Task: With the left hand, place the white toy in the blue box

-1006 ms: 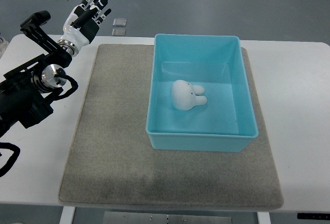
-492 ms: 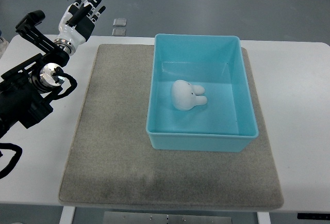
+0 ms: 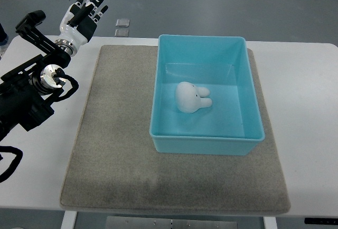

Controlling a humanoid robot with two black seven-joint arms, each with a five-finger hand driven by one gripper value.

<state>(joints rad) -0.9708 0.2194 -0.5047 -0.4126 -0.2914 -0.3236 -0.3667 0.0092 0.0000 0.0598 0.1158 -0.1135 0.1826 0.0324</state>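
The small white rounded plush toy (image 3: 191, 97) with two stubby ears is lying inside the light blue rectangular plastic box (image 3: 205, 138), near the middle of its floor. The left robot hand (image 3: 83, 13) is hovering well to the box's left, off the grey felt mat (image 3: 113, 150), fingers spread and holding nothing. The toy is probably light and soft, best gripped around its rounded body.

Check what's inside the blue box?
Only the white toy, lying on the floor of the blue box, left of centre. The near wall hides a strip of floor behind it.
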